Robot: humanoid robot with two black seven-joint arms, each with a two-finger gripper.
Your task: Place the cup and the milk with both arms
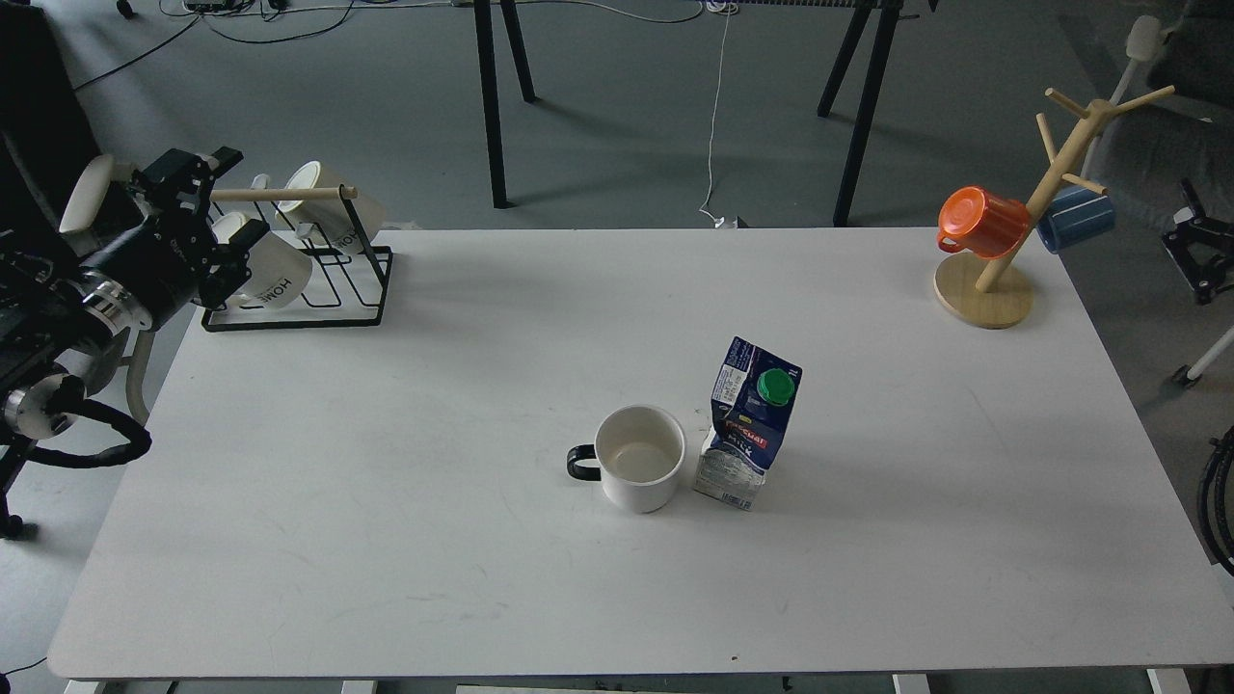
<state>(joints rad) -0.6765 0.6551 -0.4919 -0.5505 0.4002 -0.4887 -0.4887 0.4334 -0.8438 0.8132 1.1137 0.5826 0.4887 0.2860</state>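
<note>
So the near edge of the white surface (pixel 289 540) is bare, with lots of open room across the whole front half. Moving in, the cup (pixel 639 459) sits roughly dead center, upright, black handle pointing to 9 o'clock, pale inside showing. Just beside it at 3 o'clock is the milk (pixel 748 424), a blue-and-white gable-top carton with a green cap and a red label band, standing upright. The two are really close, maybe touching at the base, can't quite tell. Both are well clear of every edge, and there's wide free space to their left and right.

Farther back at about 10 o'clock, a black wire rack (pixel 318 289) with a wooden bar sits at the far left corner, holding cream mugs (pixel 280 270) printed HOME. The left claw (pixel 224 217) hangs right by that rack, over the left edge, fingers apart and holding nothing. It's well apart from the cup.

At 2 o'clock, near the far right corner, there's a wooden mug tree (pixel 1003 260) with an orange cup (pixel 981 222) and a blue cup (pixel 1078 218) hanging off it. The right claw is partly in the shot, off the table at the right edge.

Beyond the far edge: grey floor (pixel 627 145), black trestle legs (pixel 496 106) and a white cable (pixel 715 125).
</note>
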